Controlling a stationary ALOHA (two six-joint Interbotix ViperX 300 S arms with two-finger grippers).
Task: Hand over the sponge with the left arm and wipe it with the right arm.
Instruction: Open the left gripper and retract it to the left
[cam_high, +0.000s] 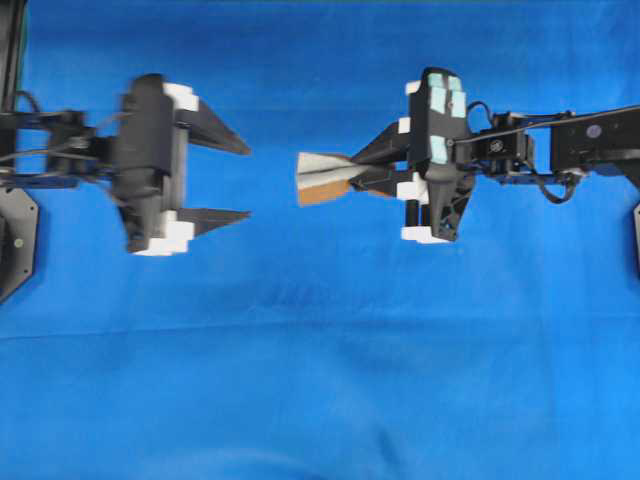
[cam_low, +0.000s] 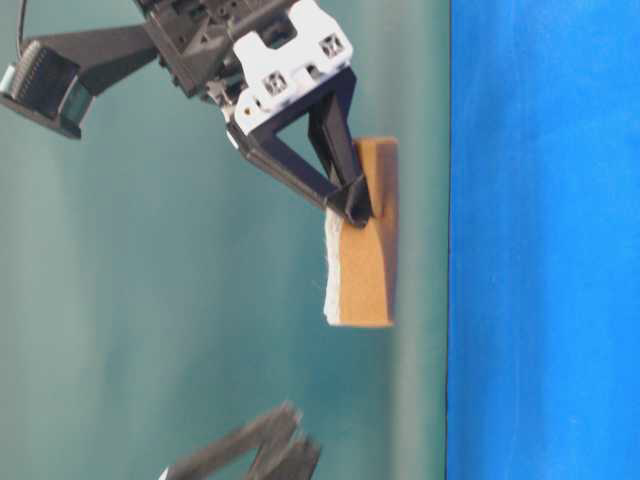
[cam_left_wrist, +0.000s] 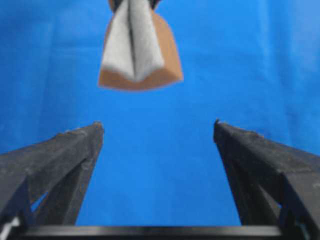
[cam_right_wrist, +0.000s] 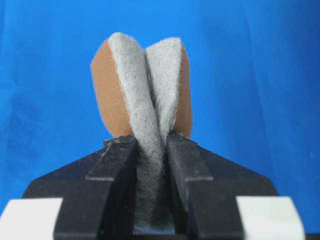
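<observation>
Overhead: my left hand (cam_high: 246, 182) is spread wide and holds nothing. My right hand (cam_high: 352, 172) is clamped on the sponge (cam_high: 322, 179), which sticks out past its fingertips toward the left hand, clear of it, above the blue worktop (cam_high: 320, 380).

Table-level: I see the right fingertips pinching the sponge (cam_low: 364, 240) near its middle, the rest hanging free.

Left wrist: sponge (cam_left_wrist: 140, 55) ahead of my open fingers (cam_left_wrist: 75, 150), apart, centred between them.

Right wrist: sponge (cam_right_wrist: 142, 95) squeezed between the fingers (cam_right_wrist: 117, 165), grey face folded inward.
</observation>
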